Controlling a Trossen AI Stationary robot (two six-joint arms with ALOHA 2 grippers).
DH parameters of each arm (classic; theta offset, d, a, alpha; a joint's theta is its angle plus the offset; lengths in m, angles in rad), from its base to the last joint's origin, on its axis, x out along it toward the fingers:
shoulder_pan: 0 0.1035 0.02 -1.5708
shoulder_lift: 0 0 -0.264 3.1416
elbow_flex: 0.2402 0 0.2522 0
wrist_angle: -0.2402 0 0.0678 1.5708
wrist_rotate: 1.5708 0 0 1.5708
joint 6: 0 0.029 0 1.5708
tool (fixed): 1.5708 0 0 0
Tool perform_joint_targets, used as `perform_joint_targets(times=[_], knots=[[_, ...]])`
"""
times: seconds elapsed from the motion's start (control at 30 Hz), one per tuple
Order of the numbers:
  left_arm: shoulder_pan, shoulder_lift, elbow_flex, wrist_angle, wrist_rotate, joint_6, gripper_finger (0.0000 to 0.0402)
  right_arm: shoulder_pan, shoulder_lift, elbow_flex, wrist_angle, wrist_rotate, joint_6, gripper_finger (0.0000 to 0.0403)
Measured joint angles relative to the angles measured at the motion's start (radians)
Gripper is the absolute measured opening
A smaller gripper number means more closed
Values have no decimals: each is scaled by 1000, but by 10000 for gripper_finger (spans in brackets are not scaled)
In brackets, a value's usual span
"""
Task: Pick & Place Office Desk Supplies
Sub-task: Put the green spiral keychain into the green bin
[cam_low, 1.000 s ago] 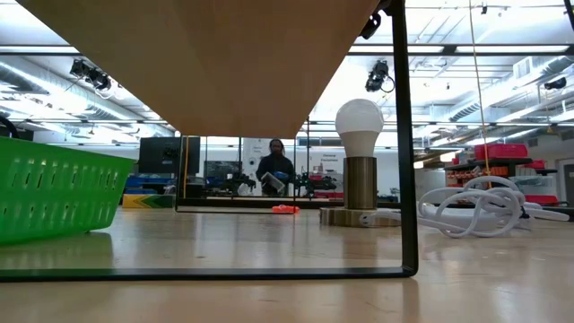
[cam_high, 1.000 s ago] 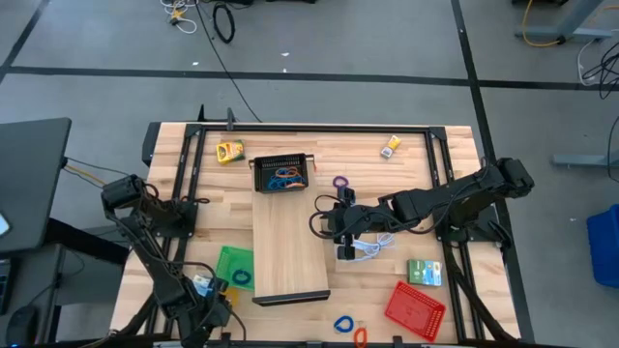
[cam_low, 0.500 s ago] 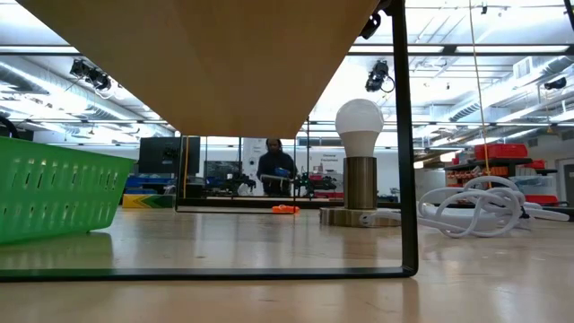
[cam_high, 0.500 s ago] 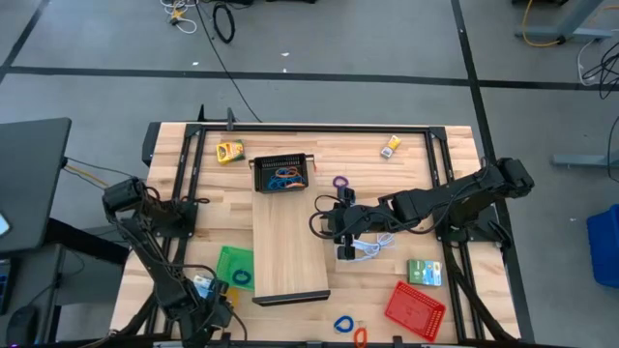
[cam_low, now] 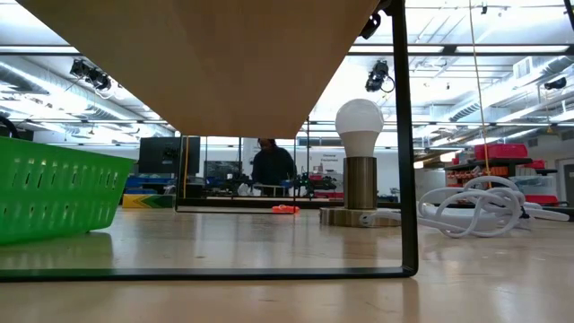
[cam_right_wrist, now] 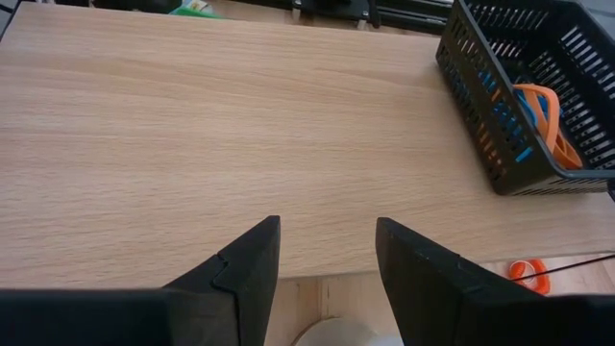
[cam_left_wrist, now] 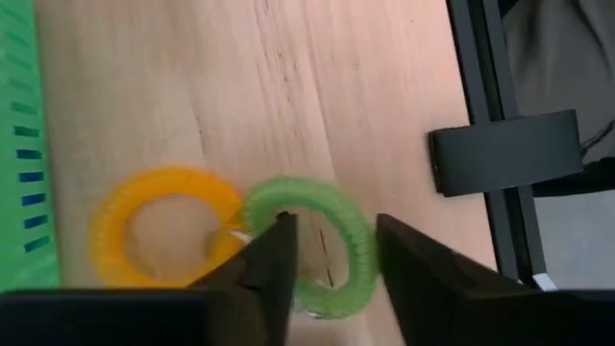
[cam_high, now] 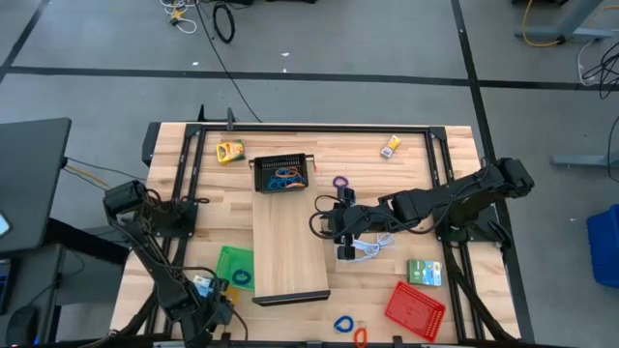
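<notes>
A green loop [cam_left_wrist: 317, 192] lies flat on the table, touching an orange-yellow loop [cam_left_wrist: 115, 223] beside the green mesh tray [cam_left_wrist: 17, 144]. My left gripper [cam_left_wrist: 332, 235] hangs over it at the table's near left [cam_high: 208, 309], pointing steeply down. One finger stands over the loop's hole and the other outside its rim, with a gap left between them. In the high view the arm hides the green loop and part of the orange-yellow one. My right gripper [cam_high: 324, 220] waits open above the lamp beside the long wooden board [cam_right_wrist: 240, 125], with nothing between its fingers [cam_right_wrist: 327, 231]. My left gripper straddles one side of the green loop's band [cam_left_wrist: 361, 252], coming from above. I cannot tell whether either fingertip touches the loop. The loop lies flat on the table.
The black tray [cam_high: 281, 174] holds blue and orange loops. A blue loop [cam_high: 242, 277] lies in the green tray [cam_high: 228, 259]. Red tray [cam_high: 414, 309], green box [cam_high: 424, 273], lamp with white cable [cam_high: 363, 248], purple loop [cam_high: 339, 182], yellow boxes [cam_high: 229, 152] [cam_high: 391, 147], and loose loops [cam_high: 342, 324] lie around.
A person in the room behind the table has shifted to the left. The arms and the things on the table stand as before.
</notes>
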Motion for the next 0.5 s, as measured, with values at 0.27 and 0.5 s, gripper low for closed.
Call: perform_joint_targets(times=[0.27,0.5], knots=[[-9,0,0,-1,0,19,16,0,0,0,0,1,-7,181],[-21,0,48,2,48,106,14,0,0,0,0,1,-8,181]])
